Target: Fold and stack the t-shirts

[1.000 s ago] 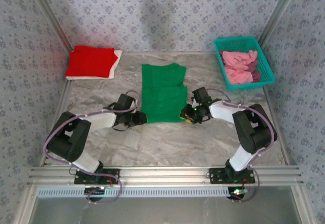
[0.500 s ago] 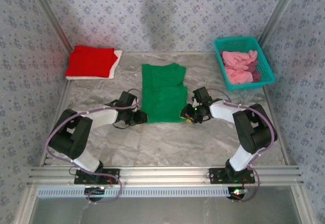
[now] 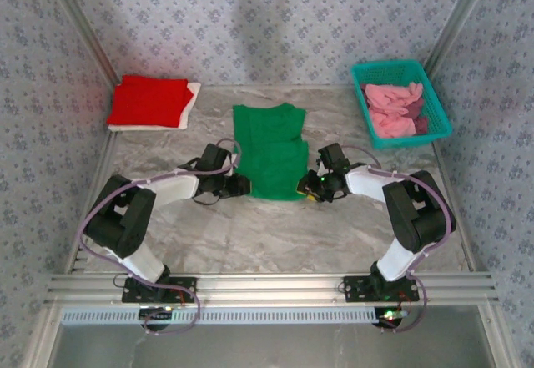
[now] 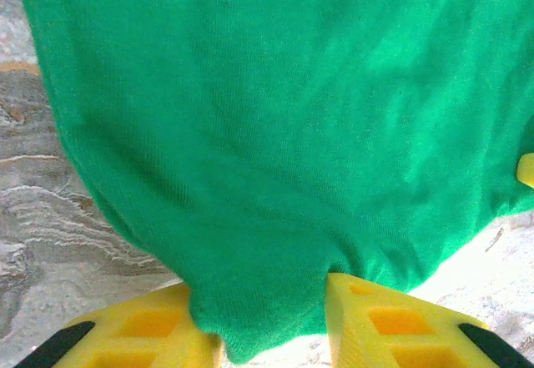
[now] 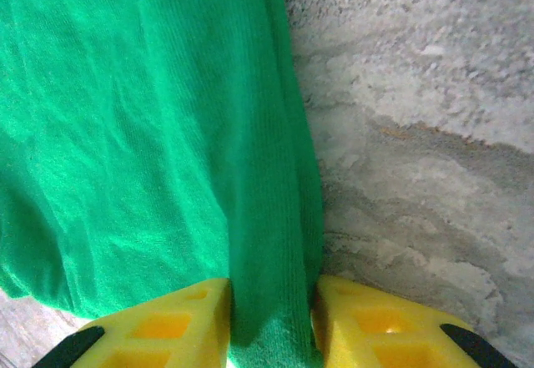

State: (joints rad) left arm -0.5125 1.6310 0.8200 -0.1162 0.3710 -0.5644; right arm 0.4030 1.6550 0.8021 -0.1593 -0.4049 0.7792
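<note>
Green t-shirt (image 3: 269, 151) lies mid-table on the grey marbled table (image 3: 275, 234), partly folded into a tall rectangle with its collar end toward the far wall, and both arms hold it at its near end. The left tool (image 3: 242, 186) is clamped on the shirt's near-left corner, and the right tool (image 3: 307, 186) is clamped on its near-right edge, the two reaching in from opposite sides.

In the left wrist view, the left tool (image 4: 267, 318) has a bunched fold of green cloth pinched between its yellow fingers (image 4: 142, 335), the rest of the fabric spreading away above them. In the right wrist view, the right tool (image 5: 271, 318) grips a narrow band of the shirt's edge between its own yellow fingers (image 5: 158, 330), with bare marbled surface just to the right of the cloth.

At the far left corner of the table, a folded red t-shirt (image 3: 148, 101) sits on top of a folded white t-shirt (image 3: 193, 94), whose edges show along the red one's right and near sides. At the far right, a teal mesh basket (image 3: 400, 68) holds a crumpled pink t-shirt (image 3: 392, 101) and a maroon t-shirt (image 3: 420, 123) tucked at its near right end. Stack and basket both sit well apart from the green shirt.
</note>
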